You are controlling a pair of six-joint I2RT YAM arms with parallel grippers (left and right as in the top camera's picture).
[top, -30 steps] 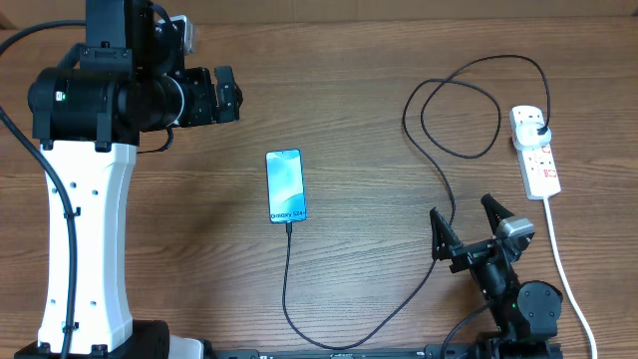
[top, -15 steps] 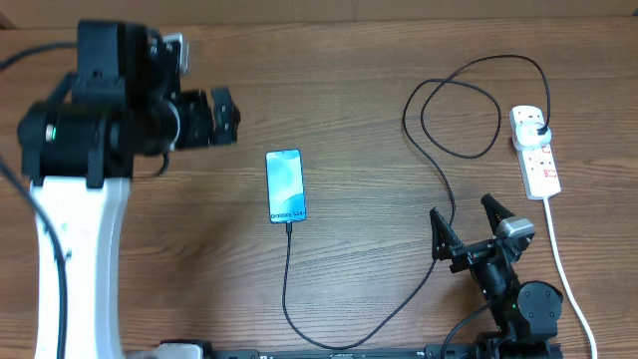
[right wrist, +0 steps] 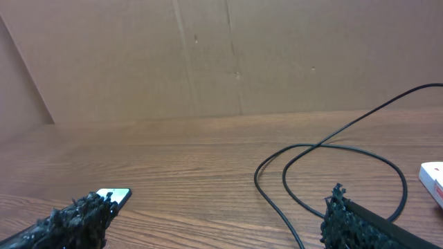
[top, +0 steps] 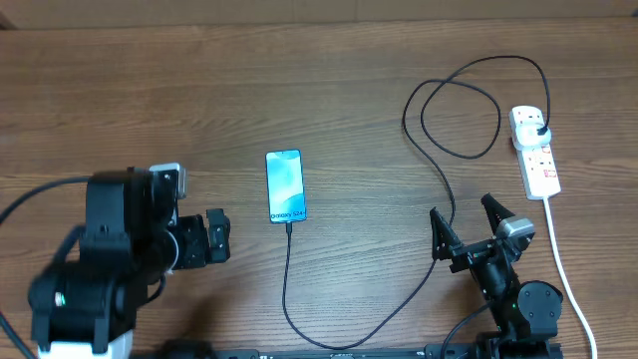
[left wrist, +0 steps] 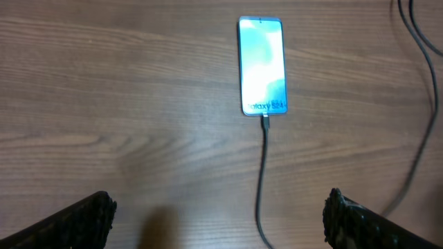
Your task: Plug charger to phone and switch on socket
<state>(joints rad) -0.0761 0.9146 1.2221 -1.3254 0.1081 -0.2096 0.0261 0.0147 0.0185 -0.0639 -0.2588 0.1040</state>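
Wooden table (top: 329, 80); left fingers (left wrist: 79, 223), wide, drawn back toward near edge; right fingers (right wrist: 349, 221) wide.

My wood-grain worktop (top: 349, 80) carries the phone (top: 285, 186), flat and face up, screen lit. The charger (top: 286, 269) meets its near short edge and loops across to the socket (top: 535, 153) on my right, whose white lead (top: 563, 269) trails toward me.
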